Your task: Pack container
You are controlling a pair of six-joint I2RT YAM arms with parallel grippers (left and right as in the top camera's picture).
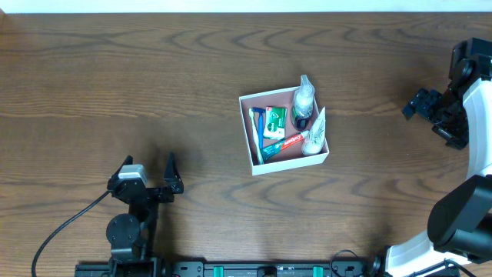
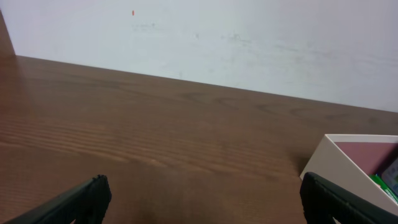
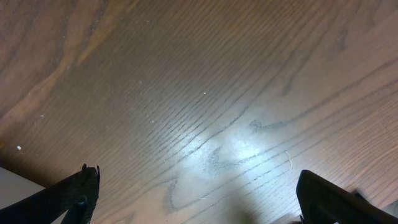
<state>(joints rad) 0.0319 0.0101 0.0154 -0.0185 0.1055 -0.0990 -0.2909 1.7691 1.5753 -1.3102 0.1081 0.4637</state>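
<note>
The container (image 1: 292,164) is a square white-walled box with a pinkish inside, standing mid-table. In it lie a blue-handled item (image 1: 257,123), a green packet (image 1: 275,121), a red and green toothpaste tube (image 1: 281,144), a small clear bottle (image 1: 304,100) and a white tube (image 1: 316,135). My left gripper (image 1: 147,166) stands open near the front left, well apart from the box. In the left wrist view that gripper (image 2: 202,198) holds nothing, and the container's corner (image 2: 339,169) shows at the right. My right gripper (image 1: 430,115) is open at the far right edge; in its own view the gripper (image 3: 199,198) has only bare wood below.
Dark wood-grain table (image 1: 154,77) all around the box. A pale wall (image 2: 249,37) rises behind the table's far edge. A black cable (image 1: 61,231) trails from the left gripper's camera at the front left.
</note>
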